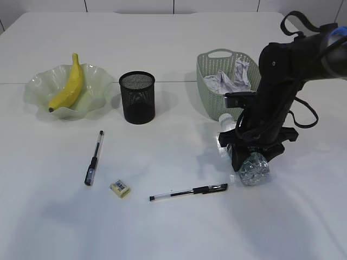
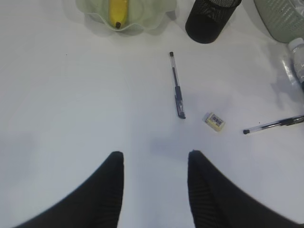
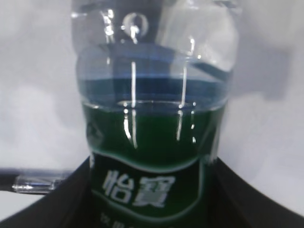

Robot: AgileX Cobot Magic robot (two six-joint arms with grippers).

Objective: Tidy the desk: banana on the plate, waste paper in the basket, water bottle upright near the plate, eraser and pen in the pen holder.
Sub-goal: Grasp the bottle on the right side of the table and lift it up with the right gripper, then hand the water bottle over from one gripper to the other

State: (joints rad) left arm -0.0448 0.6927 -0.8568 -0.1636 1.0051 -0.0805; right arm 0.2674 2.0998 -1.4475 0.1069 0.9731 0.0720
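A clear water bottle (image 1: 254,168) with a green label lies on its side in front of the basket; it fills the right wrist view (image 3: 152,118). My right gripper (image 1: 250,154) (image 3: 152,190) is down over it, its fingers shut against the label on both sides. The banana (image 1: 69,86) (image 2: 118,12) lies on the pale green plate (image 1: 38,86). Crumpled paper (image 1: 227,78) sits in the green basket (image 1: 209,92). Two pens (image 1: 94,158) (image 1: 190,191) and the eraser (image 1: 120,188) (image 2: 214,121) lie on the table. The black mesh pen holder (image 1: 137,97) stands upright. My left gripper (image 2: 154,156) is open and empty above bare table.
White table all round. The second pen's tip (image 3: 33,183) lies just left of the bottle. The left arm is outside the exterior view. In the left wrist view the first pen (image 2: 177,85) lies ahead of the fingers.
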